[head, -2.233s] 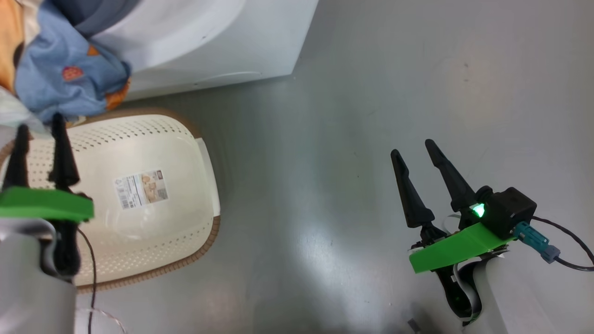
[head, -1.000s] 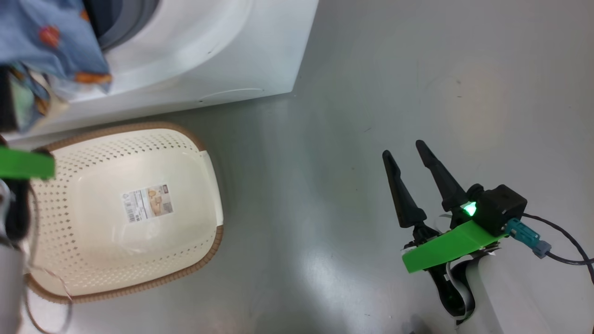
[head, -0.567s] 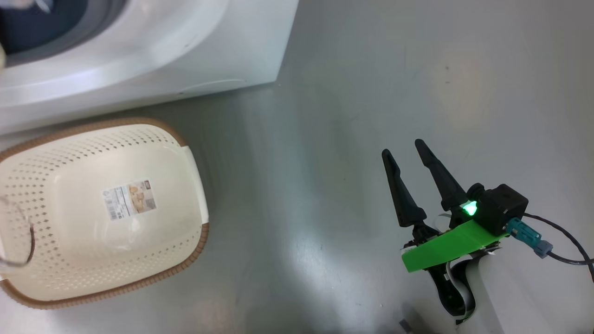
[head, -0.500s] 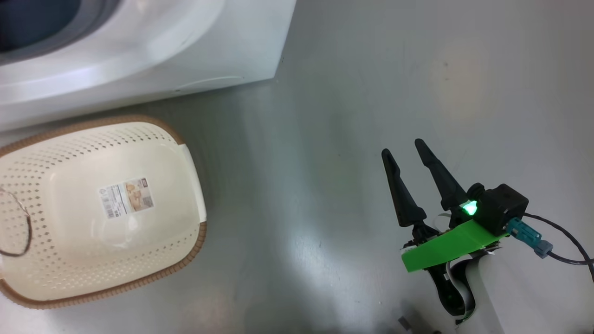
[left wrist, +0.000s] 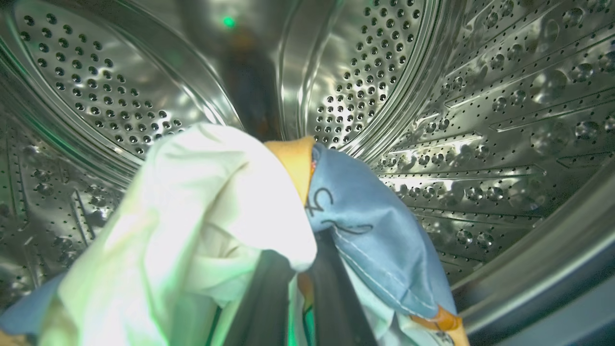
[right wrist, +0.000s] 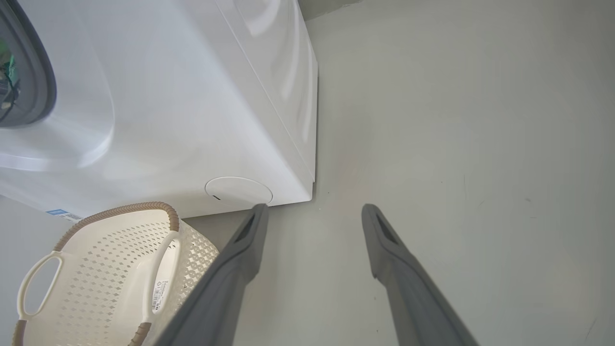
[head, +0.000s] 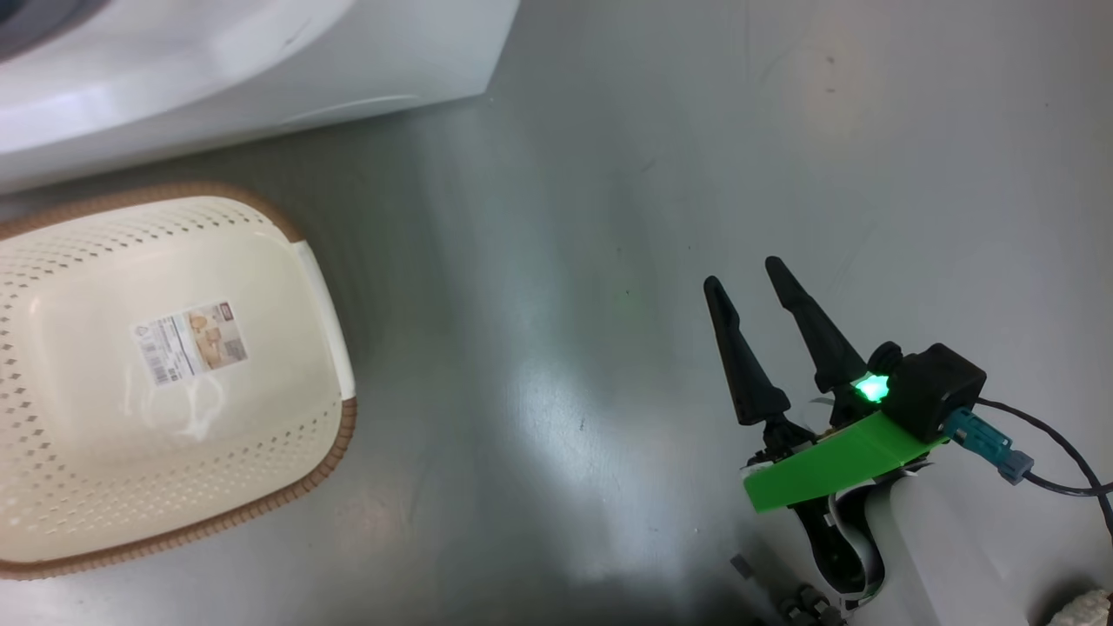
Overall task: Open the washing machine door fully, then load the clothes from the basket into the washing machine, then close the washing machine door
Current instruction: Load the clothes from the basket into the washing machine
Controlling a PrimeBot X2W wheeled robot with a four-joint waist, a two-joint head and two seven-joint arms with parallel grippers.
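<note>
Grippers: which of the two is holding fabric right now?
The left gripper, shut on the clothes inside the drum; the right gripper hangs open and empty above the floor.

Glossy grey floor [head: 609, 217], pale glare patch [head: 556, 417], few faint dark specks [head: 581, 425]

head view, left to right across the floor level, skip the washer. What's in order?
basket → bare shiny floor → right gripper, jaws open → teal plug → black cable
</note>
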